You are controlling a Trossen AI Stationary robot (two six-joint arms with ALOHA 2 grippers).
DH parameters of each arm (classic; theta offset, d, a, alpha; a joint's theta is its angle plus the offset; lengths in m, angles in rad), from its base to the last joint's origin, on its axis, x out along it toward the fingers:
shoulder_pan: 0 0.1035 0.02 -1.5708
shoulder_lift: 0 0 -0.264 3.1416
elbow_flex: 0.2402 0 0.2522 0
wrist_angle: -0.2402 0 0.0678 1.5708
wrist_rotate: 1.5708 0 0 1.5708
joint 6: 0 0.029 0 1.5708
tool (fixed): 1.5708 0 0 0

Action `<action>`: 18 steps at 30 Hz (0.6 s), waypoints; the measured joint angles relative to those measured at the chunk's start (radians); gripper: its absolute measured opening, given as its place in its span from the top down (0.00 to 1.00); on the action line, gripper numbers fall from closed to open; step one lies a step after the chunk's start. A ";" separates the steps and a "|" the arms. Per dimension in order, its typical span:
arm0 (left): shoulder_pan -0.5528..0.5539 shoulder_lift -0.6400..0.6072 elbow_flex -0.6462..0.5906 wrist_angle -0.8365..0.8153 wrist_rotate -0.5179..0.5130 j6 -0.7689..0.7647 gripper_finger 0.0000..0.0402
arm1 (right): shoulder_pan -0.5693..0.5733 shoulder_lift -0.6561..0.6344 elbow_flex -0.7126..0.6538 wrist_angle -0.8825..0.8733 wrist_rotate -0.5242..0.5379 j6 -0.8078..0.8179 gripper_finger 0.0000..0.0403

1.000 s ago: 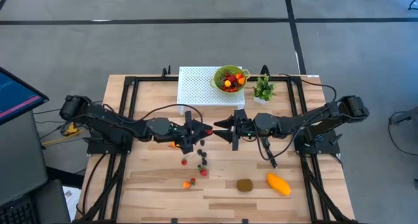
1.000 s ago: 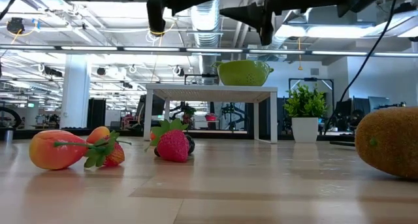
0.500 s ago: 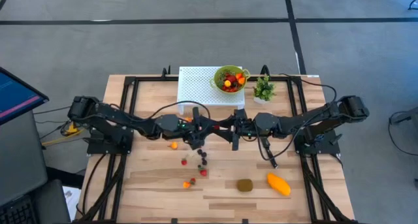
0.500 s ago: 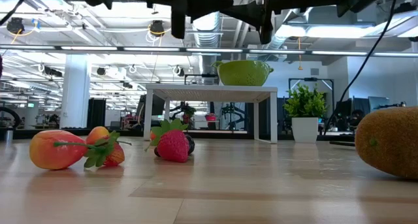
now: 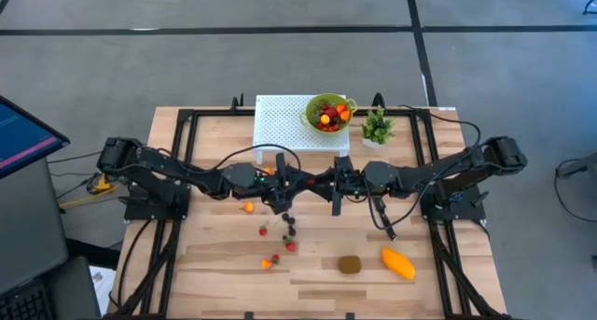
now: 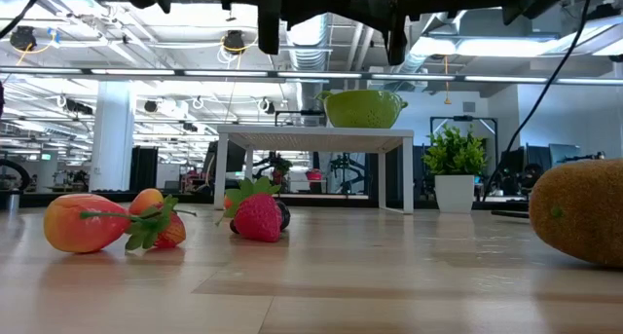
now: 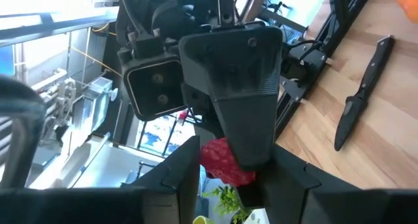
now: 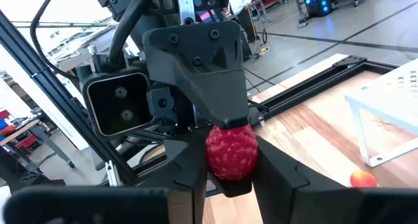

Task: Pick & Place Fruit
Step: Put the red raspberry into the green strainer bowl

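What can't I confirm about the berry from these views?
- High view: red berry hidden where left gripper and right gripper meet.
- Low view: both grippers cut off by the top edge.
- Wrist views: the other gripper covers part of the berry.

Kiwi (image 6: 582,209) cut by low view's edge.

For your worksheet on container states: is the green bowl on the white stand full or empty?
Holding fruit: the high view shows red and orange pieces inside the green bowl on the white stand.

Grey concrete floor (image 5: 187,59) with dark seams; bright ceiling lights (image 6: 58,56) over an open workshop.
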 joint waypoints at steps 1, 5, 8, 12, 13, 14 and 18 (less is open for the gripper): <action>-0.002 0.000 0.000 -0.001 0.000 -0.001 0.69 | 0.000 0.000 0.000 0.000 0.000 0.000 0.77; -0.002 0.000 0.000 -0.005 -0.001 -0.010 0.69 | 0.000 0.000 0.000 0.000 -0.001 -0.005 0.70; -0.002 0.000 -0.002 -0.014 -0.001 -0.010 0.69 | 0.000 0.000 0.000 0.005 0.001 -0.005 0.64; -0.002 0.000 -0.002 -0.012 -0.002 -0.010 0.69 | 0.000 0.000 0.000 0.004 0.001 -0.005 0.60; -0.002 0.000 -0.002 -0.011 -0.002 -0.010 0.69 | 0.000 0.000 0.000 0.003 0.001 -0.005 0.60; -0.002 0.000 -0.002 -0.010 -0.002 -0.010 0.69 | 0.000 0.000 0.000 0.003 0.000 -0.005 0.59; -0.002 0.000 -0.002 -0.013 -0.002 -0.013 0.69 | 0.000 0.000 0.000 0.003 0.000 -0.005 0.61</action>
